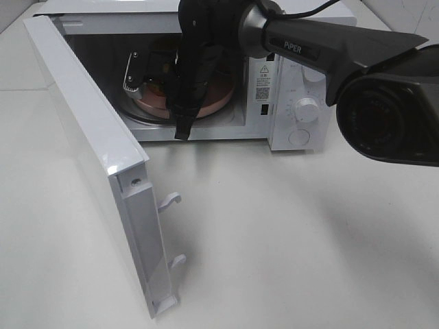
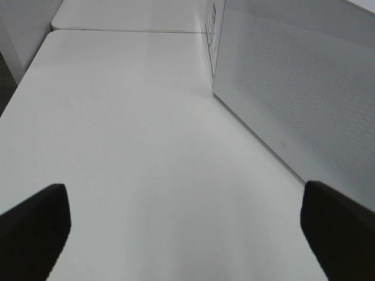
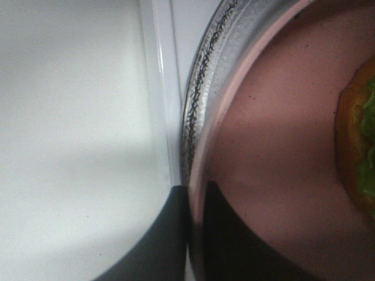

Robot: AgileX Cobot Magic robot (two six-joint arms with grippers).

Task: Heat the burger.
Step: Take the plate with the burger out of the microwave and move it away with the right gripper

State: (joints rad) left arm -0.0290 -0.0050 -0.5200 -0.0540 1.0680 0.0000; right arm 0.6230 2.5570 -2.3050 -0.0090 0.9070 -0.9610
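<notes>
White surface point(image 1: 288, 240) holds the microwave point(image 1: 295, 103), its door point(image 1: 96, 157) swung wide, while the right gripper point(image 3: 196, 234) pinches the plate point(image 3: 275, 146) under the burger point(image 3: 357, 140).

High view overlooks the open microwave point(image 1: 288, 103); right wrist, close up, probably shares its plate point(image 3: 275, 146)

Even, bright overhead light washes the white matte surface point(image 1: 288, 240), soft shadows under the open white microwave door point(image 1: 103, 178). The microwave cavity is dim. The right wrist view is a blurred close-up.
</notes>
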